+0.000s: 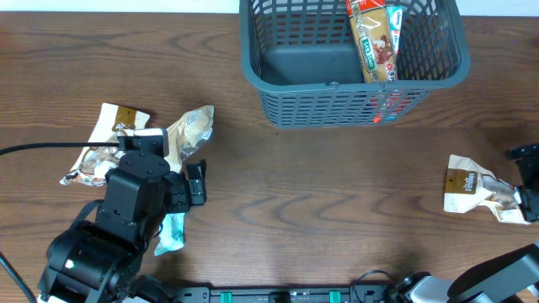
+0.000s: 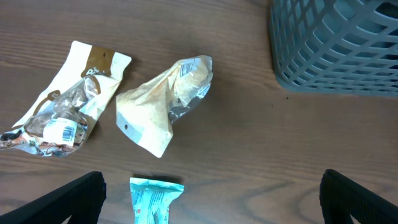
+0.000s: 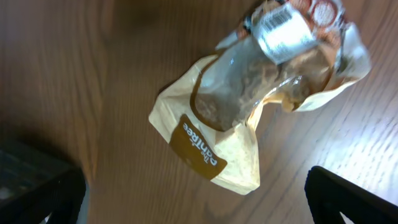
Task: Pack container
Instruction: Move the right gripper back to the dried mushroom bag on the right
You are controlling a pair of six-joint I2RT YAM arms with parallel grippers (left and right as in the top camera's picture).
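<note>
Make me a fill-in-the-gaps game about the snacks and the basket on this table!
1. The snack bars lie inside the grey ____.
2. Near the left pincer lie ____ packets: two cream, one teal.
3. The right pincer is wide ____.
4. The cream pouch below it has a ____ label.
Answers: basket, three, open, brown.

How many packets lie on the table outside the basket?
4: brown-label pouch far left, plain pouch beside it, teal packet by the left arm, fourth pouch far right. Some possibly hidden.
</note>
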